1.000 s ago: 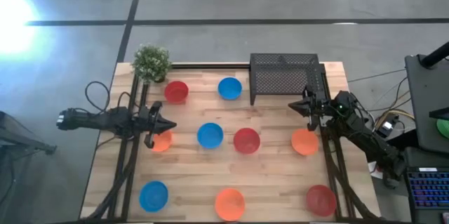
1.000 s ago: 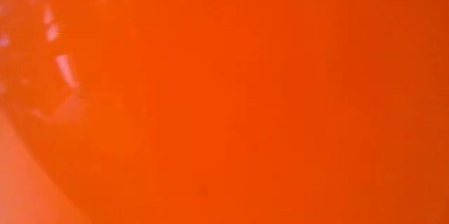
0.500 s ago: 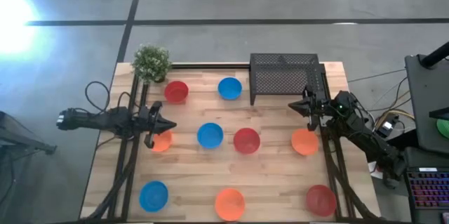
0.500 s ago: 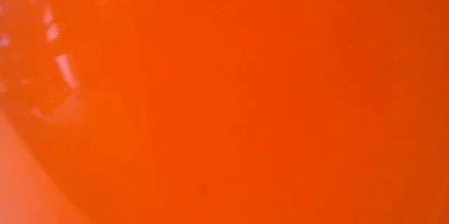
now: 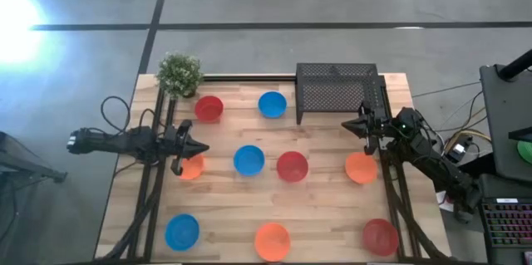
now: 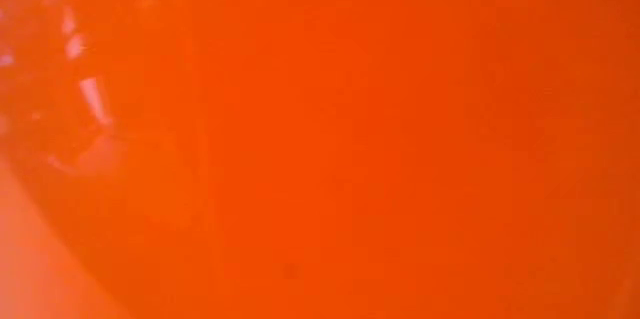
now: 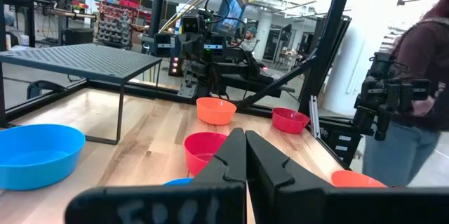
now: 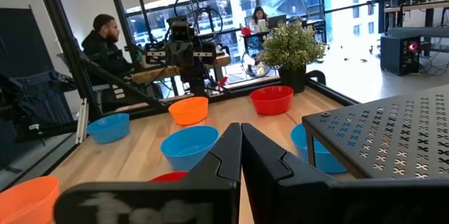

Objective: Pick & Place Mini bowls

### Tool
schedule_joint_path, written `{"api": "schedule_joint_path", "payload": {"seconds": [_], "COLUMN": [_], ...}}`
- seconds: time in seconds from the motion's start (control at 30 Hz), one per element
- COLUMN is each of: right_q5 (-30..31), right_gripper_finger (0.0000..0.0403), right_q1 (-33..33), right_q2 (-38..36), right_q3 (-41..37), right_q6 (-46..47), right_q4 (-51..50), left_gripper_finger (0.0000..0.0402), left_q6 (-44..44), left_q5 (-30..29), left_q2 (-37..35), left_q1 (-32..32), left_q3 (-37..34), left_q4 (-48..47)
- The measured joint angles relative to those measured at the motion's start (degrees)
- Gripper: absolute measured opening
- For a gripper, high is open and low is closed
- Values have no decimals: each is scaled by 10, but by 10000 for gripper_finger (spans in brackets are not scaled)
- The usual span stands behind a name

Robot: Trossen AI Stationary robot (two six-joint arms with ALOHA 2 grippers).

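Several mini bowls in red, blue and orange stand apart on the wooden table (image 5: 324, 207), each on its base. My left gripper (image 5: 204, 148) hovers shut at the left edge, level, just above and beside an orange bowl (image 5: 190, 168); a blue bowl (image 5: 248, 159) and a red bowl (image 5: 292, 165) lie beyond its tips. My right gripper (image 5: 345, 124) hovers shut at the right edge, level, in front of the rack, with an orange bowl (image 5: 361, 167) on its near side. Both wrist views show the fingers closed together with nothing between them: left (image 7: 245, 138), right (image 8: 240, 131).
A small potted plant (image 5: 179, 74) stands at the far left corner and a black wire-mesh rack (image 5: 337, 90) at the far right. An orange bowl's wall (image 6: 350, 139) fills the low view. People (image 8: 105, 41) are in the room beyond the table.
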Motion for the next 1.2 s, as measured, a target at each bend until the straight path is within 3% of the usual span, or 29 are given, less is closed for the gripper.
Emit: {"api": "schedule_joint_path", "payload": {"seconds": [1.2], "right_q5": [0], "right_gripper_finger": [8], "right_q1": [3], "right_q2": [0], "right_q3": [0], "right_q6": [15], "right_q4": [0], "left_gripper_finger": [0], "left_q6": [0], "left_q5": [0], "left_q2": [0], "left_q1": [0], "left_q3": [0], "left_q4": [0]}}
